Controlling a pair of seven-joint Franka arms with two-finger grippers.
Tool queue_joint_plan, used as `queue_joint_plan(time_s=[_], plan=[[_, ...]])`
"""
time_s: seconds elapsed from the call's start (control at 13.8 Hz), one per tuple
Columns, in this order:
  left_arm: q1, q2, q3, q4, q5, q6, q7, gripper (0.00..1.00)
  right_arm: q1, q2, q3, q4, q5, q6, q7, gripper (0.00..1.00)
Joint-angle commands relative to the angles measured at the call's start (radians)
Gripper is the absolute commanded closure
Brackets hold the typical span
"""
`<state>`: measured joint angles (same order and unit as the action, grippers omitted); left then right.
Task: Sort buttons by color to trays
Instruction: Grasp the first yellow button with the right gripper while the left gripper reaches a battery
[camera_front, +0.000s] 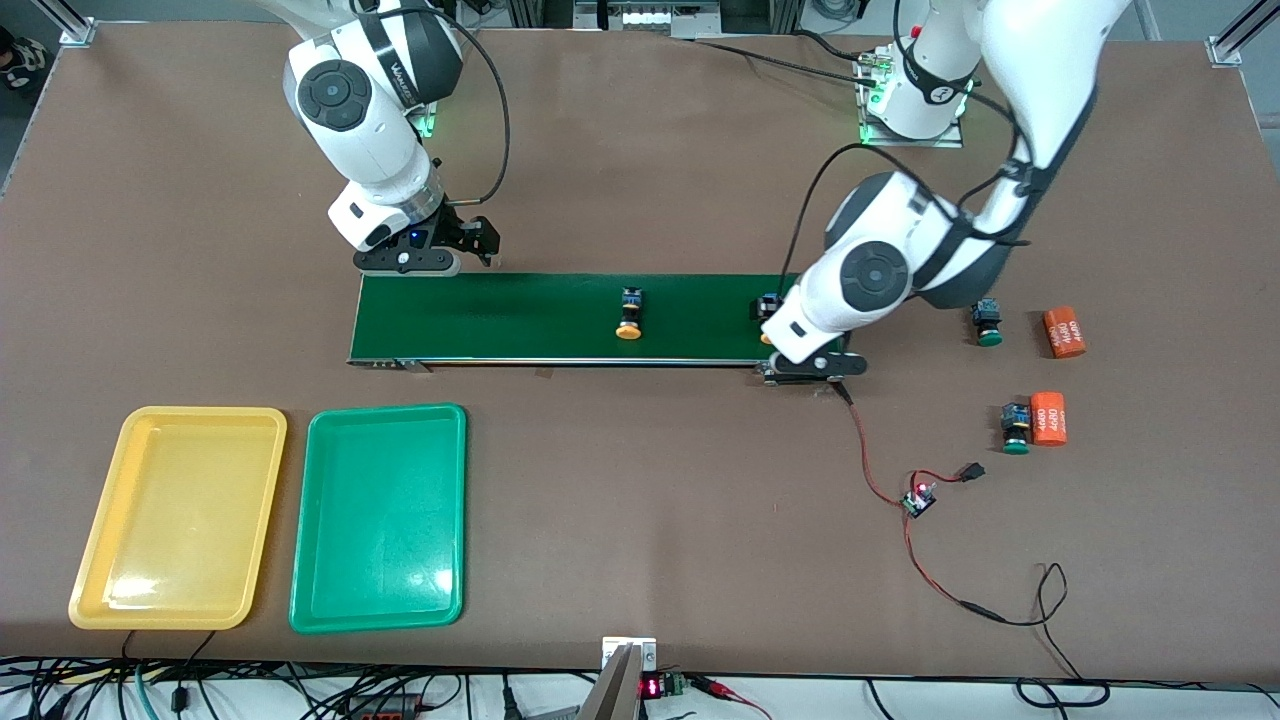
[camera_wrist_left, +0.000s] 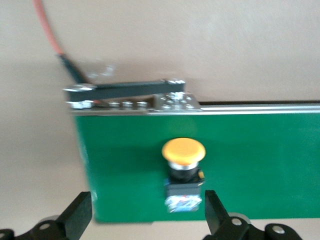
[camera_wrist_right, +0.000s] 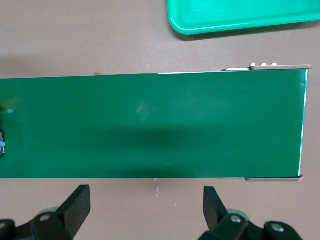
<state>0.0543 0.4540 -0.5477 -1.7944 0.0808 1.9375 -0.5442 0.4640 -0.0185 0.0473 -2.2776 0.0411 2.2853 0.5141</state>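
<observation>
An orange-capped button lies on its side on the dark-green belt, at the left arm's end. It rests below the fingers of my open left gripper and is not held. In the front view the left arm's hand hides part of this button. A second orange-capped button lies mid-belt. Two green-capped buttons lie on their sides on the table toward the left arm's end. My right gripper hangs open and empty over the table beside the belt's other end. The yellow tray and green tray sit side by side, nearer the camera.
Two orange cylinders lie beside the green-capped buttons. A red and black wire with a small circuit board runs from the belt's bracket across the table. The green tray's corner shows in the right wrist view.
</observation>
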Motion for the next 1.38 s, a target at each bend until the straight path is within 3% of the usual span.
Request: queue_joint_plan(time_s=[0.0,0.36,0.65,0.87,1.3], plan=[[0.079,-0.014,0.002,0.11,0.022,-0.156,0.018,0.0,-0.001,-0.003,-0.004,0.004,-0.006,0.005,0.003,0.0],[0.238,-0.003,0.035,0.148,0.166,-0.322,0.11,0.0,-0.001,0.003,-0.004,0.029,-0.003,0.003,0.017,0.0],[0.453,0.055,0.041,0.125,0.24,-0.327,0.286,0.0,0.004,0.034,-0.004,0.046,0.008,0.013,0.029,0.0],[0.547,0.072,0.041,0.052,0.382,-0.203,0.319,0.0,0.01,0.086,-0.001,0.07,0.01,0.054,0.084,0.0],[0.729,0.063,0.04,-0.176,0.401,0.105,0.437,0.01,0.104,0.242,-0.003,0.222,0.005,0.057,0.218,0.0]])
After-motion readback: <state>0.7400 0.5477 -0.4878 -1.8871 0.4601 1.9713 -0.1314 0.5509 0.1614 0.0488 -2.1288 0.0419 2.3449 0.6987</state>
